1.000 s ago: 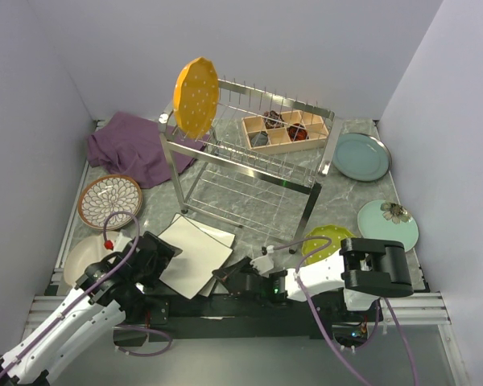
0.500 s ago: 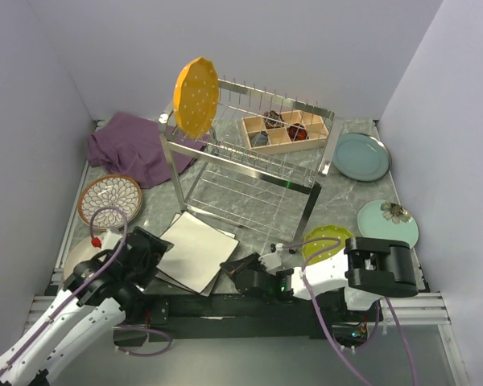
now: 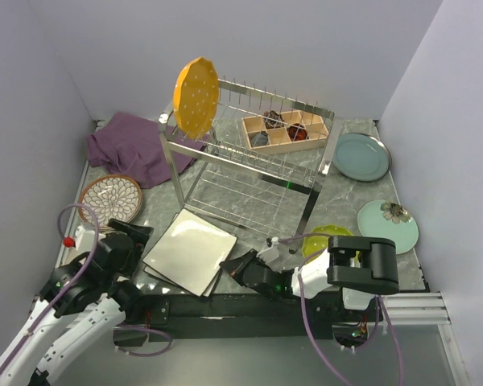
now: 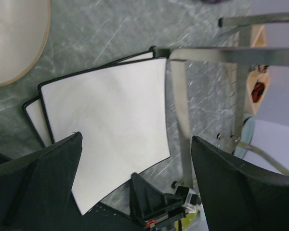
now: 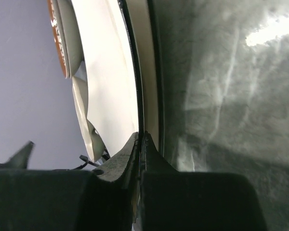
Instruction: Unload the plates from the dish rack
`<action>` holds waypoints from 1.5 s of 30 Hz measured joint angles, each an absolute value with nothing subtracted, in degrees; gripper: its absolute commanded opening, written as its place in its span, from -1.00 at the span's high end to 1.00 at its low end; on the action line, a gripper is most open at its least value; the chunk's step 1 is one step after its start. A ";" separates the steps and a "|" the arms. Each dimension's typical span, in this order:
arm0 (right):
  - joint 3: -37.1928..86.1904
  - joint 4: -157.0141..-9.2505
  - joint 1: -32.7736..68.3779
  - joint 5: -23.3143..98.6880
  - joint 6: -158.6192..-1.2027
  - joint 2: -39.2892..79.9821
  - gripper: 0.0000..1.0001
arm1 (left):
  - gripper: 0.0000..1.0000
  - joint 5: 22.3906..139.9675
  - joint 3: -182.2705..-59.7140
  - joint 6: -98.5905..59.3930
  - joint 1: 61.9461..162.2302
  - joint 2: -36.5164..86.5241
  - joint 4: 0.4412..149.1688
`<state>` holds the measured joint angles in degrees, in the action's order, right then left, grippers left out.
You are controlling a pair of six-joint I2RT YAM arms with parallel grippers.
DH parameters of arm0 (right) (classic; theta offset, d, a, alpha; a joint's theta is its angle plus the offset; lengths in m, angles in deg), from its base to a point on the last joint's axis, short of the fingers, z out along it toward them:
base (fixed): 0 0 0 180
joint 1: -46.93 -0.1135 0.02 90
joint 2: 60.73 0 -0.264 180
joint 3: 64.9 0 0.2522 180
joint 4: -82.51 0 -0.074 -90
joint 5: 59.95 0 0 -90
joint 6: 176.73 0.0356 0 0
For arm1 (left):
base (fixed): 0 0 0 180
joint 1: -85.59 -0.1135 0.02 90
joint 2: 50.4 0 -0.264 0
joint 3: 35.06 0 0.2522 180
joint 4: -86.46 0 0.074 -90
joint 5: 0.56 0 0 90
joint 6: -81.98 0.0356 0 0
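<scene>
The dish rack (image 3: 249, 157) stands mid-table with one orange plate (image 3: 196, 96) upright in its back-left corner. Two cream square plates (image 3: 189, 251) lie stacked in front of the rack, also under the left wrist camera (image 4: 106, 120). My right gripper (image 3: 243, 269) is low at their near-right edge. Its jaws are shut on the top square plate's dark rim (image 5: 140, 96). My left gripper (image 3: 137, 251) is open beside the stack's left edge, holding nothing. Round plates lie around: brown patterned (image 3: 110, 199), cream (image 4: 14, 38), teal-grey (image 3: 361, 156), mint with flower (image 3: 386, 223), yellow-green (image 3: 324, 236).
A wooden compartment box (image 3: 284, 131) rests on the table behind the rack. A purple cloth (image 3: 133, 145) lies at the back left. A rack leg (image 4: 180, 110) stands just right of the square plates. Walls close in on three sides.
The top square plate has settled flatter and slid left over the lower one. My left arm has drawn back to the left; the right arm has shifted, its jaws staying shut.
</scene>
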<state>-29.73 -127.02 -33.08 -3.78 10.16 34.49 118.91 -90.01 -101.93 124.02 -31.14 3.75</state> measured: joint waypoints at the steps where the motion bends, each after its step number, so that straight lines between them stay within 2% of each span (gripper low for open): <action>1: -29.86 -127.78 -32.99 -3.52 9.11 34.49 1.00 | -0.99 119.79 -90.69 -101.88 124.02 -31.14 3.73; 17: -29.73 -129.64 -31.42 0.44 1.26 34.35 1.00 | -0.99 127.09 -92.24 -98.23 124.02 -30.24 6.27; 20: -29.77 -129.99 -30.67 1.36 0.74 34.46 0.86 | -0.99 127.13 -92.13 -97.84 124.02 -30.15 7.23; 31: -29.73 -125.44 -30.04 2.32 -0.25 32.39 0.98 | -0.99 126.98 -89.36 -97.69 124.02 -28.95 10.14; 37: -29.68 -124.31 -29.38 2.52 -0.99 31.80 0.63 | -0.99 126.91 -89.27 -97.58 124.02 -28.67 11.01; 45: -29.57 -121.25 -28.79 2.56 -5.01 28.89 0.04 | -0.99 127.42 -88.92 -92.62 124.02 -28.67 13.98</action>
<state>-29.57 -121.25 -28.79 2.56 -5.01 28.89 127.42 -88.92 -92.62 124.02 -28.67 13.98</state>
